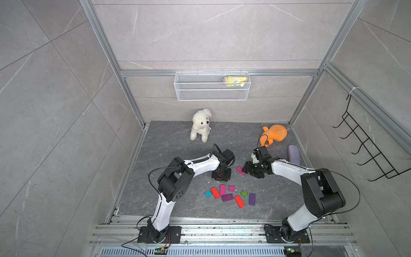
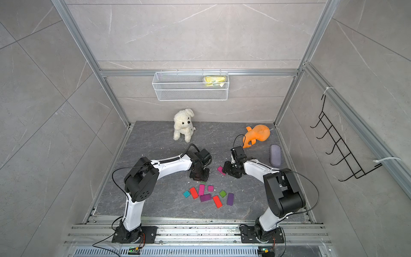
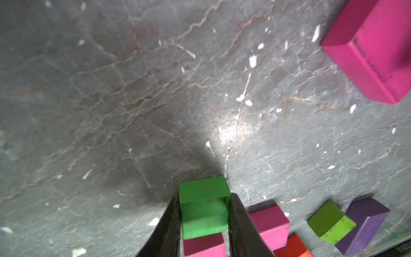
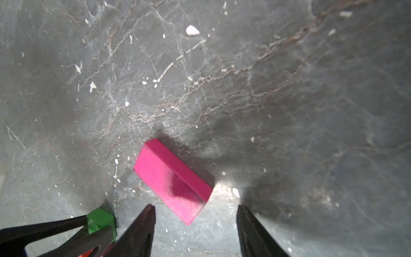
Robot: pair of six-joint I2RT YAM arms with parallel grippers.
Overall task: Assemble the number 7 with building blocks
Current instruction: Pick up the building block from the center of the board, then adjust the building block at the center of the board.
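My left gripper [image 3: 204,200] is shut on a small green block [image 3: 203,209], low over the dark floor at the far end of the block cluster; in a top view only a sliver of that block [image 1: 223,182] shows under the gripper [image 1: 221,175]. My right gripper [image 4: 195,213] stands open, with a lone magenta block [image 4: 173,180] lying flat just beyond its fingertips and nothing between them. Several loose building blocks lie nearer the front, among them a teal one [image 1: 208,194], a red one [image 1: 215,192] and a purple one [image 1: 227,197]. No number 7 is in view.
A white plush dog [image 1: 201,128] sits at the back and an orange plush toy [image 1: 274,133] at the back right. A grey-lilac case [image 1: 293,154] lies by the right wall. A wire basket [image 1: 212,86] hangs on the back wall and a black hook rack [image 1: 367,151] on the right.
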